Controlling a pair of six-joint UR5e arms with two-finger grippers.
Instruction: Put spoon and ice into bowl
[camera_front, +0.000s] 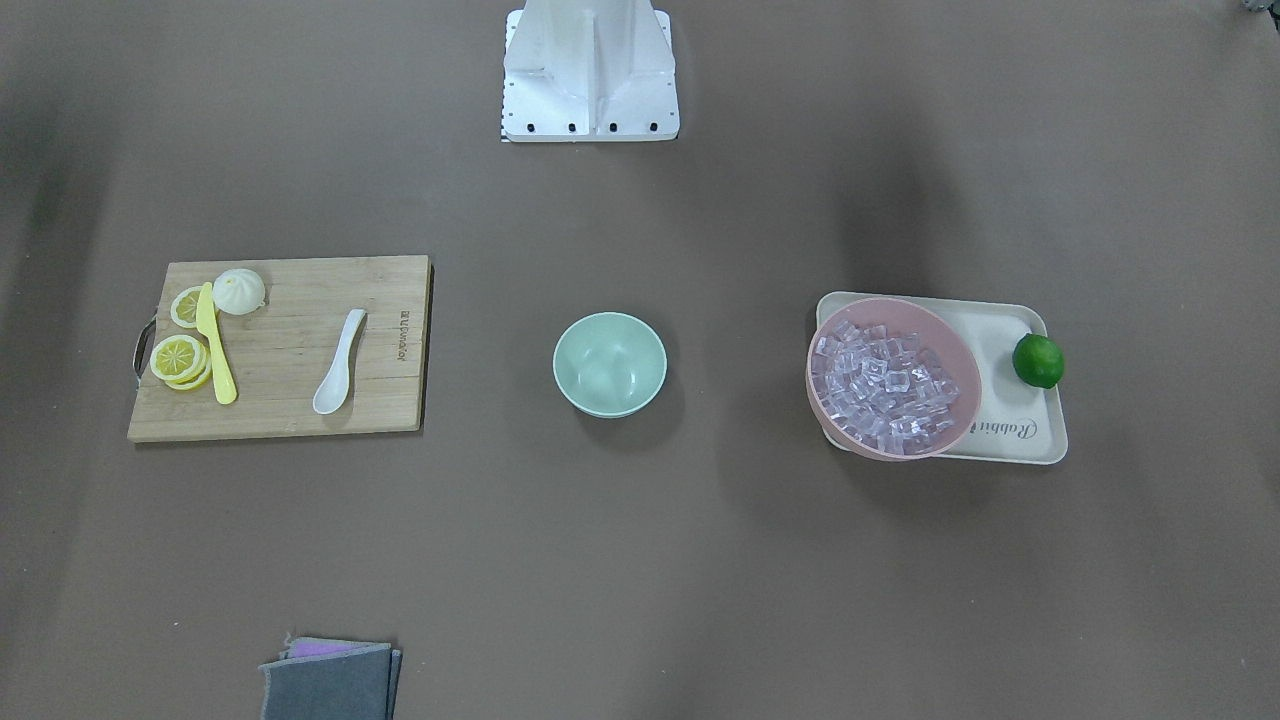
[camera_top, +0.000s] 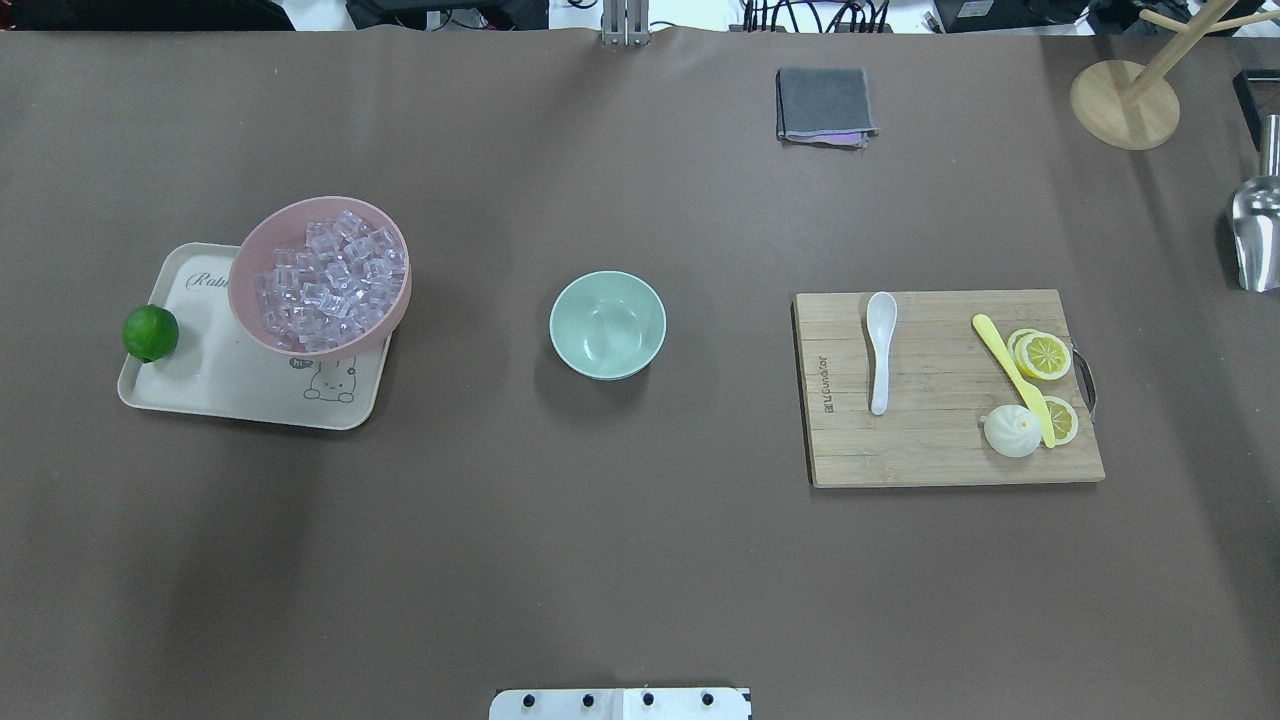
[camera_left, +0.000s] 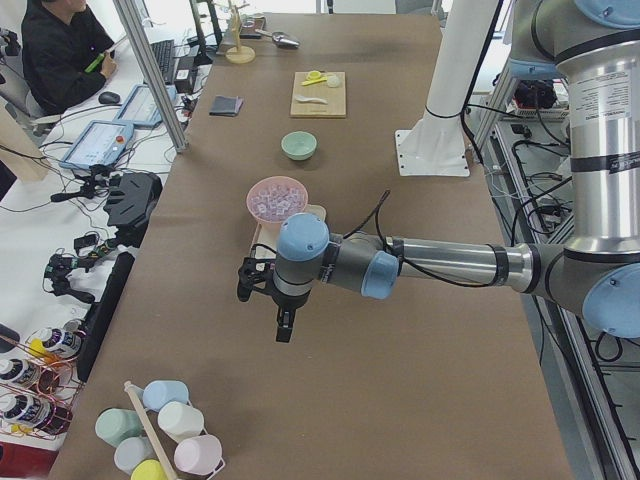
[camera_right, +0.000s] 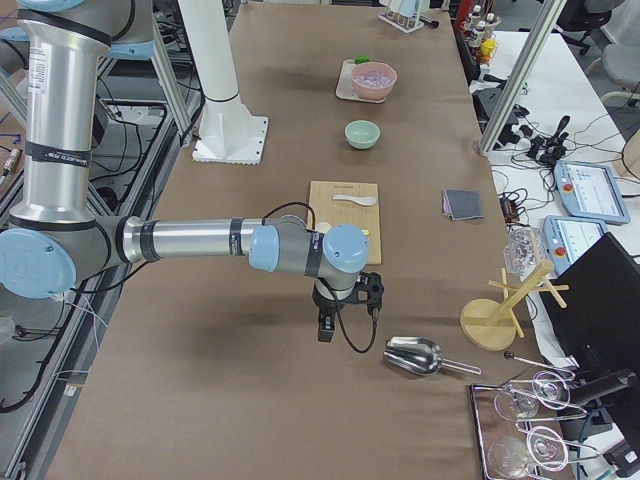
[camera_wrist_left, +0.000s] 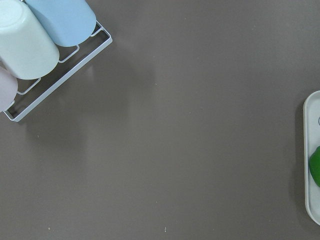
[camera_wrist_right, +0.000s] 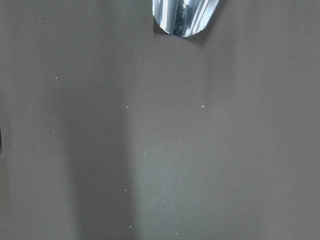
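— Mint-green bowl (camera_top: 607, 325): contents?
— Empty, mid-table; spoon (camera_top: 880, 350) on board (camera_top: 940, 440), ice (camera_top: 330, 280) in pink bowl (camera_top: 245, 262). Nothing begun. My left gripper (camera_left: 248, 285) and right gripper (camera_right: 372, 292): both open. Next, likely: take spoon handle.

The left arm (camera_left: 440, 265), silver tubing with pale blue joint caps, drops from a tall upright section and then stretches out level. Seen from the left side, it is the near, large one. Its wrist is bent so the black two-finger left gripper (camera_left: 265, 310) hangs in the air, pointing down. The right arm (camera_right: 190, 240), of the same build, reaches out level in much the same way, and its black right gripper (camera_right: 348, 310) also aims downward. From these side angles I can tell that each pair of fingers is parted.
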